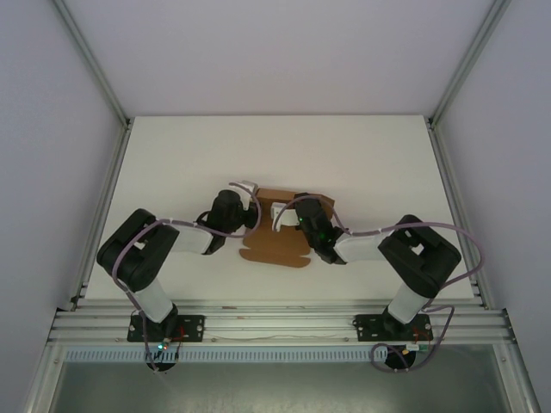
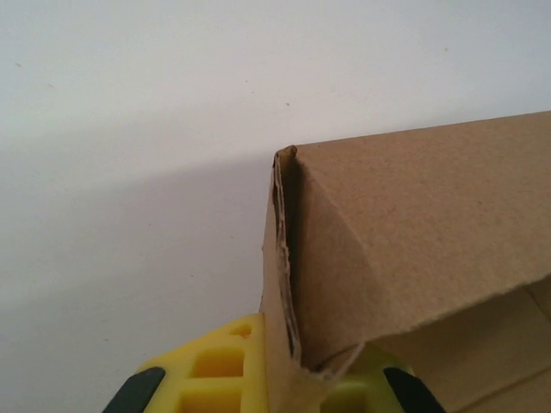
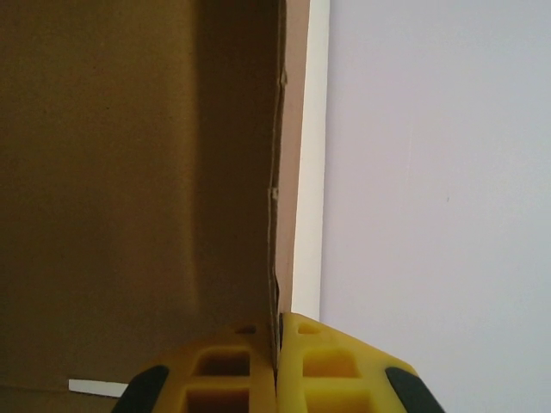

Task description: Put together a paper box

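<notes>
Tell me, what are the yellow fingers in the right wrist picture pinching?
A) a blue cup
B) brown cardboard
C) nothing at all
B: the right gripper is shut on a thin wall of the paper box, with the brown edge running straight down between its tips.

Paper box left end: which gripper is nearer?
Left. The left gripper is shut on the paper box at that end's wall; the right gripper pinches a wall farther right.

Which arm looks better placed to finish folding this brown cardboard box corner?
Probably left: the left hand pinches the brown cardboard box at its folded corner flap; the right hand just clamps a wall edge, steadying it.
</notes>
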{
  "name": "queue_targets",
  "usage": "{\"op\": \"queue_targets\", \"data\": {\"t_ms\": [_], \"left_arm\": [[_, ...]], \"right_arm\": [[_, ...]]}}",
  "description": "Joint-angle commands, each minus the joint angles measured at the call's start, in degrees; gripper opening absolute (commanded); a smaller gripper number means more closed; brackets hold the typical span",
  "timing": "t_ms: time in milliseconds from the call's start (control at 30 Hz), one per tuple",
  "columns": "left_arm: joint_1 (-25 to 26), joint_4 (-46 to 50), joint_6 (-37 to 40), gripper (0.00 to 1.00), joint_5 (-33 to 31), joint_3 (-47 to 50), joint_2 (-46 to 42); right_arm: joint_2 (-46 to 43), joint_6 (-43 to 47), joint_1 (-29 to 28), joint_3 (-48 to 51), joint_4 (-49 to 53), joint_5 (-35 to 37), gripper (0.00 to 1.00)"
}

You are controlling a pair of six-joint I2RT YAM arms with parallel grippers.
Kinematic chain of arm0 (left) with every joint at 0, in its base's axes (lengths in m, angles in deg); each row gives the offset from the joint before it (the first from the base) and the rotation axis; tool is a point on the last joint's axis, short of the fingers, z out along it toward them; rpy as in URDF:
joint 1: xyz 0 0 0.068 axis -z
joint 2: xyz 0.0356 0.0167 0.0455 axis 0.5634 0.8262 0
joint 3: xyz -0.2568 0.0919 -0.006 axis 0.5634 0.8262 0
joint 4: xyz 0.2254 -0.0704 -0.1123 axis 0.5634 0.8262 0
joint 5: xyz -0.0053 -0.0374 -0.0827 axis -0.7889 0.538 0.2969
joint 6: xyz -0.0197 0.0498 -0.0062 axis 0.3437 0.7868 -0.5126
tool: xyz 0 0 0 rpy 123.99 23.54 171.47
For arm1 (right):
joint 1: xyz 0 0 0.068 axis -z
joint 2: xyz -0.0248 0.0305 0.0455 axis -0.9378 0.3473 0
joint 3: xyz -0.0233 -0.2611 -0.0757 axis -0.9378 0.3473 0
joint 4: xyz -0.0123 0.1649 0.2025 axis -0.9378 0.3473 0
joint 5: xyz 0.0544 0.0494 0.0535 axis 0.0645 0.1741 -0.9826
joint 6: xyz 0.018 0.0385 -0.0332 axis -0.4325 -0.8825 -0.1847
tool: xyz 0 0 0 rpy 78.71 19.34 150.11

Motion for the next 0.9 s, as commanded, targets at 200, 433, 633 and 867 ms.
{"op": "queue_targets", "data": {"t_ms": [200,433,633,867], "left_arm": [[3.88,-0.48,-3.04,0.0,-16.54,-4.6,4.72],[7.63,3.94,-8.3,0.0,-32.17,-8.85,8.91],[8.9,8.71,-11.96,0.0,-41.69,-10.84,10.29],[8.84,7.4,-9.37,0.18,-30.47,-8.64,8.02]], "right_arm": [[-0.52,-4.57,-0.53,-1.1,5.19,0.45,0.0],[-0.04,-8.69,-0.88,-2.31,7.75,2.87,0.0],[0.32,-10.03,-0.91,-2.58,8.28,4.47,0.0],[1.1,-10.77,-0.83,-3.22,8.69,4.77,0.0]]}}
